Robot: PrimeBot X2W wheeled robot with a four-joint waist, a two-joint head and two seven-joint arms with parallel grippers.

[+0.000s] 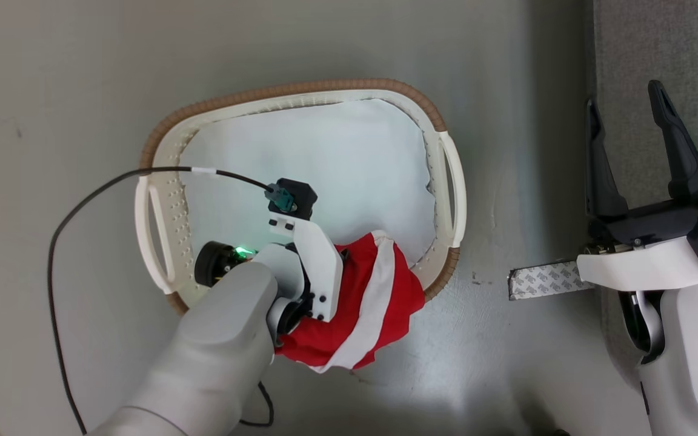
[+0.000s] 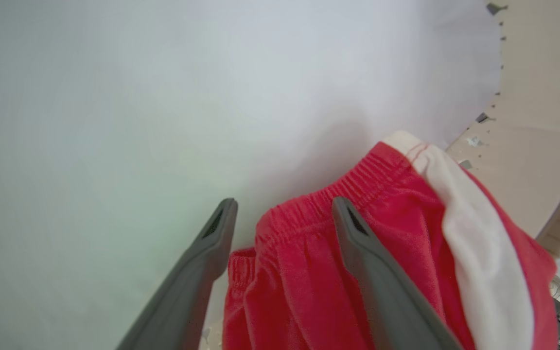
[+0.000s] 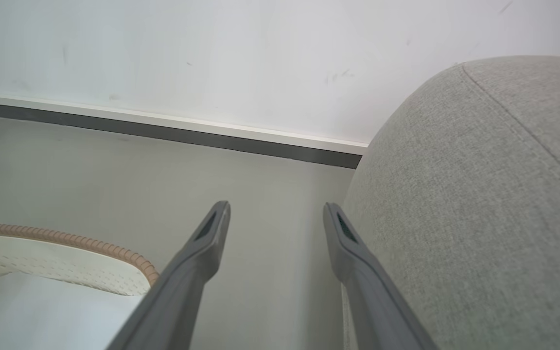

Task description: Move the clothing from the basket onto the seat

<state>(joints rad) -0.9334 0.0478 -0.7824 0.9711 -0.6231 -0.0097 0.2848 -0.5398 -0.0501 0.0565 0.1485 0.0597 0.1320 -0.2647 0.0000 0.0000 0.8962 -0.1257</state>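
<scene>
Grey floor (image 1: pixel 52 60), pale wall (image 3: pixel 260 48) behind. Nearest: left gripper (image 2: pixel 285 204) down inside basket (image 1: pixel 294 91), fingers spread wide, holding nothing. Clothing (image 2: pixel 406 233) draped over basket's near right rim, part inside, part hanging toward floor. Risks: closing low likely pinches white cloth (image 1: pixel 337 163) underneath too; shallow bite on waistband may slip, garment sliding out onto floor. Waistband bunched between fingers: one finger over red fabric, other just beside its edge. Farther: right gripper (image 1: pixel 623 97) parted, empty, beside seat (image 3: pixel 479 194).
</scene>
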